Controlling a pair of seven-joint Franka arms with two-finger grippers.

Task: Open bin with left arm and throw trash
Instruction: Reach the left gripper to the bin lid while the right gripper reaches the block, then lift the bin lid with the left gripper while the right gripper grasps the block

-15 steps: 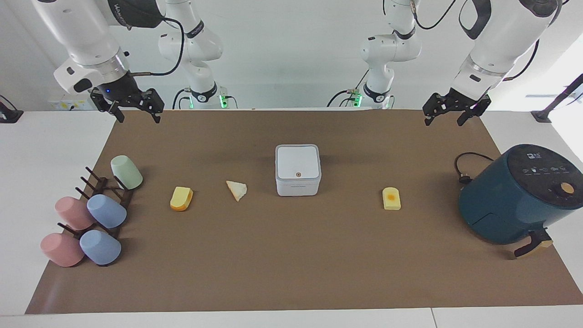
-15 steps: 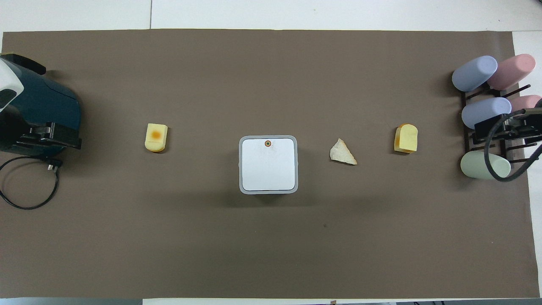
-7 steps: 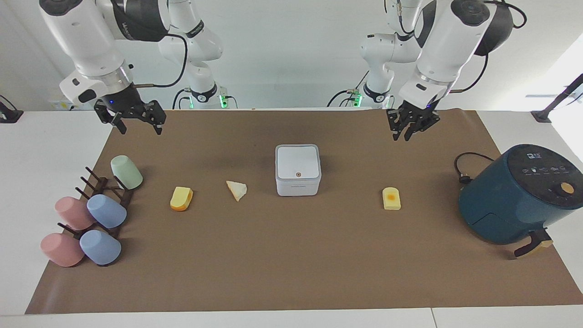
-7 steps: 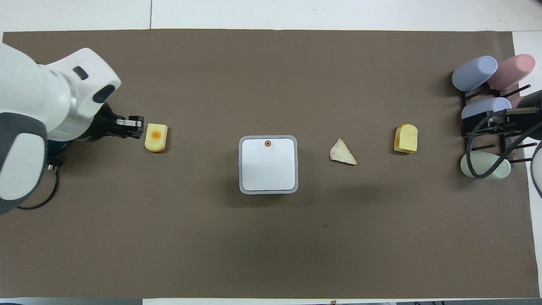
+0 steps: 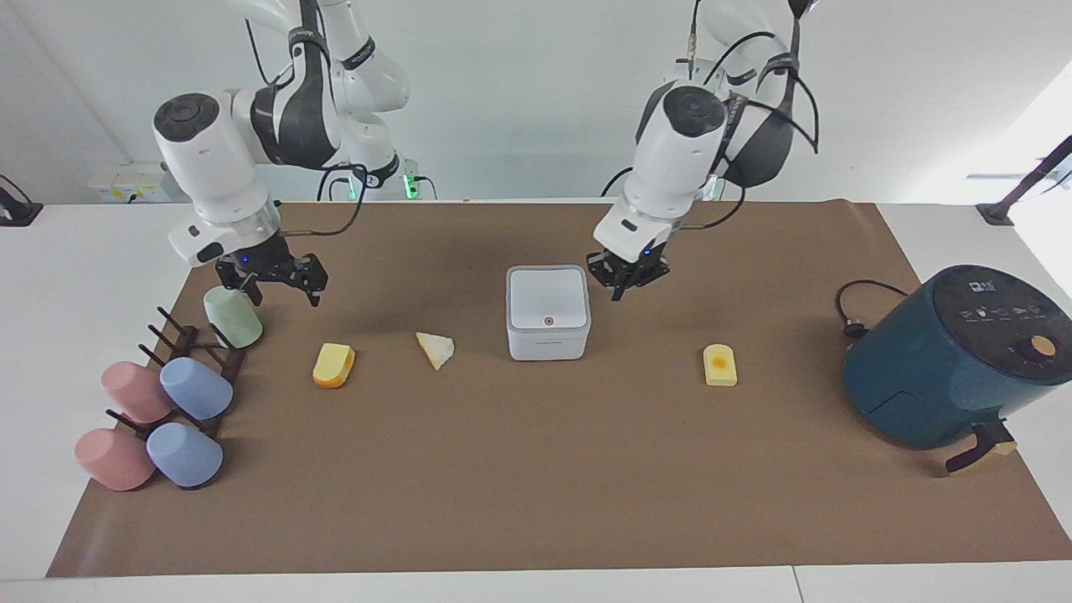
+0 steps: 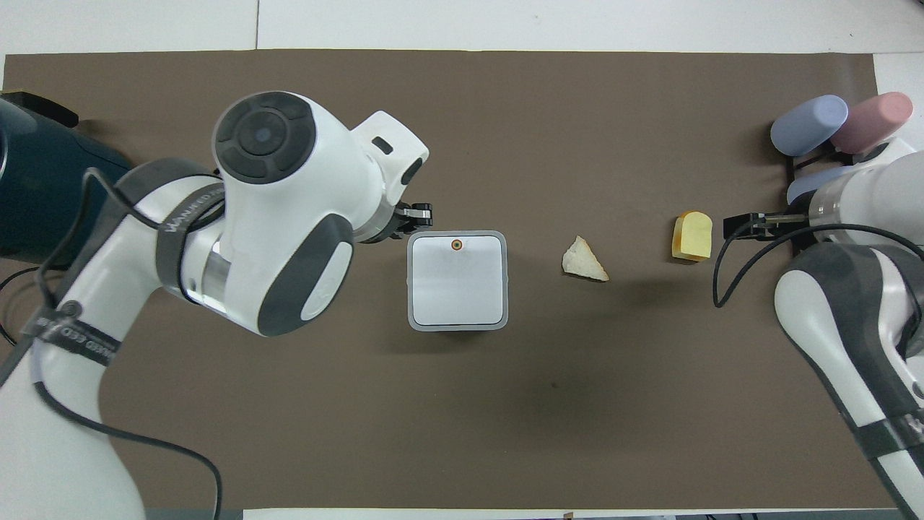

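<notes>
The white bin (image 5: 547,311) (image 6: 457,280) stands mid-table with its lid flat and closed, the orange dot on the lid's edge farther from the robots. My left gripper (image 5: 625,286) (image 6: 421,214) hangs shut and empty just off the bin's corner, toward the left arm's end. Trash lies on the mat: a yellow-orange bread block (image 5: 333,365) (image 6: 692,236), a cream wedge (image 5: 435,349) (image 6: 585,260) and a pale block with an orange spot (image 5: 720,365), which the left arm covers in the overhead view. My right gripper (image 5: 283,295) (image 6: 740,225) is open, in the air between the green cup and the bread block.
A dark-teal air fryer (image 5: 955,356) (image 6: 36,195) with its cord sits at the left arm's end. A rack of pastel cups (image 5: 167,402) (image 6: 830,130) stands at the right arm's end, its green cup (image 5: 233,316) nearest the robots. A brown mat (image 5: 536,486) covers the table.
The left arm swung in from its end of the table to the bin's corner and its gripper closed. The right gripper came down and inward to beside the green cup, still open.
</notes>
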